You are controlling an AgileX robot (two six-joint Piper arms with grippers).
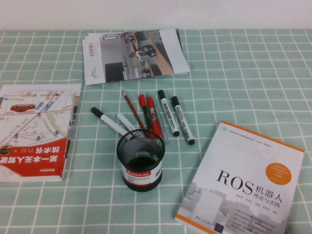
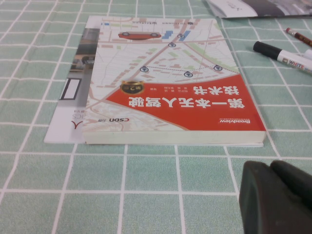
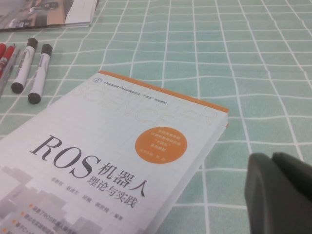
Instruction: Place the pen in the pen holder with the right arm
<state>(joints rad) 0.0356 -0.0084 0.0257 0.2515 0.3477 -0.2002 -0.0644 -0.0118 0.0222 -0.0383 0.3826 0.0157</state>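
The pen (image 1: 109,122), white barrel with a black cap, lies flat on the green checked cloth just behind and left of the pen holder (image 1: 141,161). Its capped end also shows in the left wrist view (image 2: 280,52). The holder is a black mesh cup with a red-and-white band, standing upright at the table's middle. Neither arm shows in the high view. My left gripper (image 2: 271,165) is shut and empty, low over the cloth in front of a red book. My right gripper (image 3: 272,156) is shut and empty, beside the ROS book.
Two labelled white markers (image 1: 175,119), red pens (image 1: 149,117) and a pencil (image 1: 132,111) lie behind the holder. A red-and-white book (image 1: 34,131) lies at the left, a ROS book (image 1: 243,185) at the right front, brochures (image 1: 134,53) at the back.
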